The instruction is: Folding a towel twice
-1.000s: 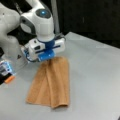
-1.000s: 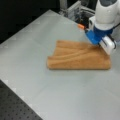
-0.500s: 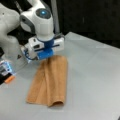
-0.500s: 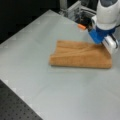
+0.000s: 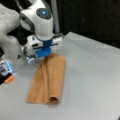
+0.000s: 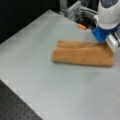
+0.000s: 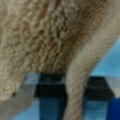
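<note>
You see the towel (image 5: 48, 80) lying folded lengthwise on the table (image 5: 95, 75). The gripper (image 5: 43, 55) sits at its far end; the fingers are nearly closed, pinching it.

The claw (image 5: 43, 55) points straight down from the bent arm.

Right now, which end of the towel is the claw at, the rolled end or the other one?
The other one: the claw sits at the towel's flatter end, opposite the rolled, curled end.
</note>
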